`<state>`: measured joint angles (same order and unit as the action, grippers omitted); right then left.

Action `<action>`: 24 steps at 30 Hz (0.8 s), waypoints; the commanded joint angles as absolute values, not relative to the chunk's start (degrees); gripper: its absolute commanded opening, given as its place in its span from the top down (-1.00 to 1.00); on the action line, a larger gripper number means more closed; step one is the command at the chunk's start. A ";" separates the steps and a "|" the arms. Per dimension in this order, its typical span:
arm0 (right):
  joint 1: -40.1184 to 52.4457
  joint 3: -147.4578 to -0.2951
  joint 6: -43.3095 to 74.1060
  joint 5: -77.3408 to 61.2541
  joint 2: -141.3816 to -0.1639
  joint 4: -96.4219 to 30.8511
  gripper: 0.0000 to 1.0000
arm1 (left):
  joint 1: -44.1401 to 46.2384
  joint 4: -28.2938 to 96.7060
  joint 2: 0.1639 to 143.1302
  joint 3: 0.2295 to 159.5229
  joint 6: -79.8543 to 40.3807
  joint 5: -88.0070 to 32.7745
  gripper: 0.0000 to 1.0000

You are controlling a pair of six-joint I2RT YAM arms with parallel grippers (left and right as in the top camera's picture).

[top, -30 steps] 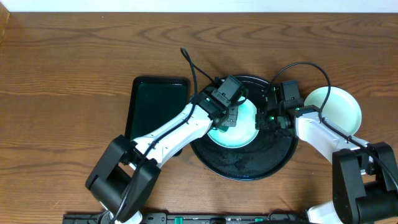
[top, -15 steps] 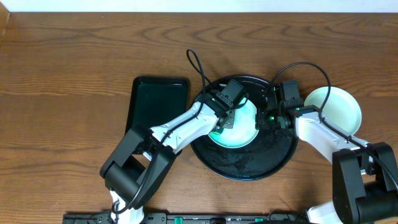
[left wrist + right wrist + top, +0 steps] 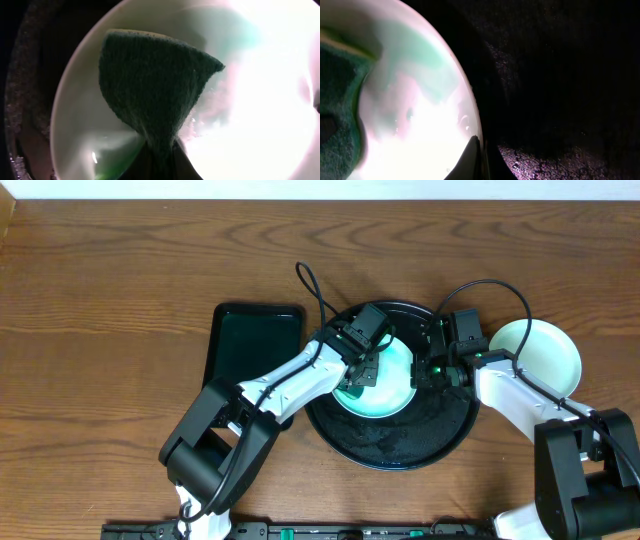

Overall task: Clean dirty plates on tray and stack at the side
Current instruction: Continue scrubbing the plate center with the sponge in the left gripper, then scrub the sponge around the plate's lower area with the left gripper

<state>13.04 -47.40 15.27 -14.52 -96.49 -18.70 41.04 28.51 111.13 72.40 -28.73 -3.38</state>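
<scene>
A pale mint-green plate lies in the round black tray. My left gripper is shut on a dark green sponge and presses it on the plate's inside. A green smear shows near the jaws. My right gripper is shut on the plate's right rim; in the right wrist view the jaws pinch the rim over the tray floor. Another pale plate sits on the table to the right of the tray. A third plate is not in view.
A smaller rectangular black tray lies on the wooden table left of the round tray. The left arm's cable loops up behind the tray. The tray floor looks wet and speckled.
The left gripper with the sponge has shifted slightly right and then back left on the plate, and its arm has swung. The right arm has not moved.
</scene>
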 commanded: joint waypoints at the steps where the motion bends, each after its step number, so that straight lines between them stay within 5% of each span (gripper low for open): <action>1: 13.61 -47.03 14.09 -15.53 -96.77 -18.44 0.97 | 43.13 29.04 112.75 72.20 -30.46 -8.64 0.84; 24: 13.61 -47.03 14.09 -15.53 -96.77 -18.44 0.97 | 46.61 24.27 110.24 73.54 -30.24 -8.29 0.84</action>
